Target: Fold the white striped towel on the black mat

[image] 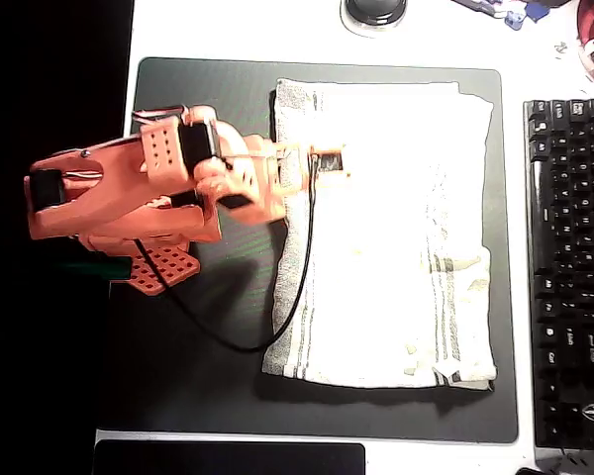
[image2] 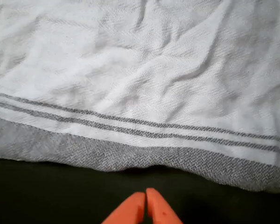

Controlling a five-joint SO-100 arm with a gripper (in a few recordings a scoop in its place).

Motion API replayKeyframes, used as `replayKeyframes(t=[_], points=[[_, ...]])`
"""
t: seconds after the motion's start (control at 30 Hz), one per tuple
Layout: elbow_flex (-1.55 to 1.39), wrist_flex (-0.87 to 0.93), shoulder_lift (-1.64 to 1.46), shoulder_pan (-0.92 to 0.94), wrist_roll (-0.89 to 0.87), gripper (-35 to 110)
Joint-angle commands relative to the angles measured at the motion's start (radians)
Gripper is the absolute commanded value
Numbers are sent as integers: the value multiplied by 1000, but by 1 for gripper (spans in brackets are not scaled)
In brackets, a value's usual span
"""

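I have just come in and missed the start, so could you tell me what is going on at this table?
An orange robot arm is working on a white striped towel that lies on a black mat, beside a black keyboard. In the overhead view the towel already looks doubled over, with layered edges at its right side. In the wrist view the gripper has its orange fingertips together, holding nothing, over bare mat just short of the towel's grey-striped edge.

Bare black mat (image: 218, 376) left of the white striped towel (image: 396, 247) lies free — keyboard (image: 569, 267) crowds the right
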State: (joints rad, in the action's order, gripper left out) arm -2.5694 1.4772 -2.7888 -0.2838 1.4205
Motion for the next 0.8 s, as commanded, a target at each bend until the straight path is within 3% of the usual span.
replayKeyframes(t=[0.0,0.43,0.77], points=[[121,8,72,-74,-34,0],[612,-28,695,-328,-75,0],[1002,-34,1154,-408,-123,0]])
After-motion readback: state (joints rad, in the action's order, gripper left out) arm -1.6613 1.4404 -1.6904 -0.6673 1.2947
